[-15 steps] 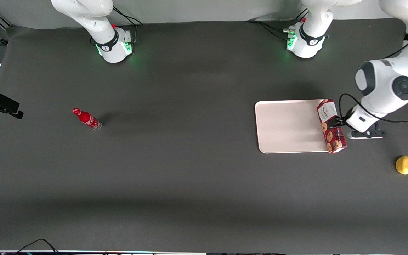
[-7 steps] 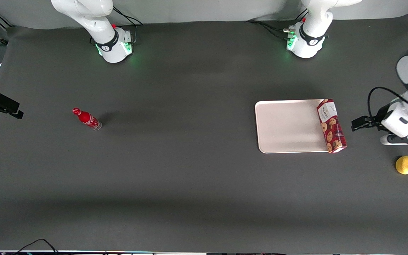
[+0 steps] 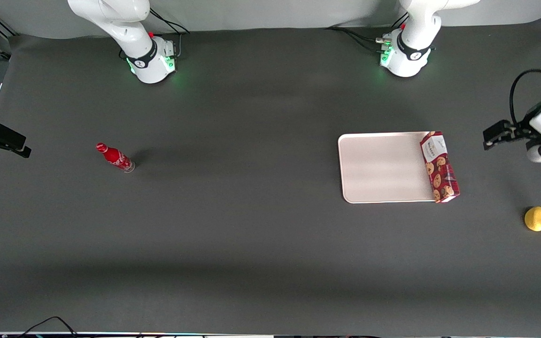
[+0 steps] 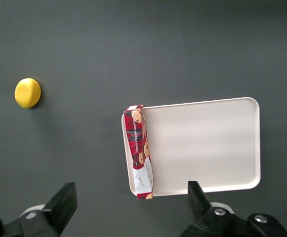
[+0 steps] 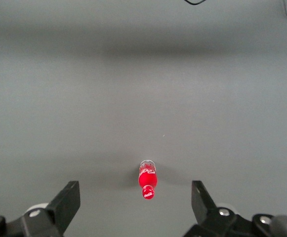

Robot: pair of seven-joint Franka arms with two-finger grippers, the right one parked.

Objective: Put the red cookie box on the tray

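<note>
The red cookie box (image 3: 439, 166) lies lengthwise along the edge of the pale tray (image 3: 383, 166) that faces the working arm's end of the table. It rests on the rim, and its nearer end slightly overhangs the tray's corner. My left gripper (image 3: 492, 135) hangs open and empty, raised above the table, well off the tray toward the working arm's end. The left wrist view looks down on the box (image 4: 141, 150) and the tray (image 4: 202, 143), with the gripper (image 4: 131, 197) wide open high above them and nothing between its fingers.
A yellow round fruit (image 3: 537, 218) (image 4: 27, 93) lies on the dark table nearer the front camera than the gripper. A small red bottle (image 3: 114, 157) (image 5: 147, 180) lies toward the parked arm's end of the table.
A second ago the gripper was at the box on the tray's edge. It has since drawn away toward the working arm's end. The box has stayed put.
</note>
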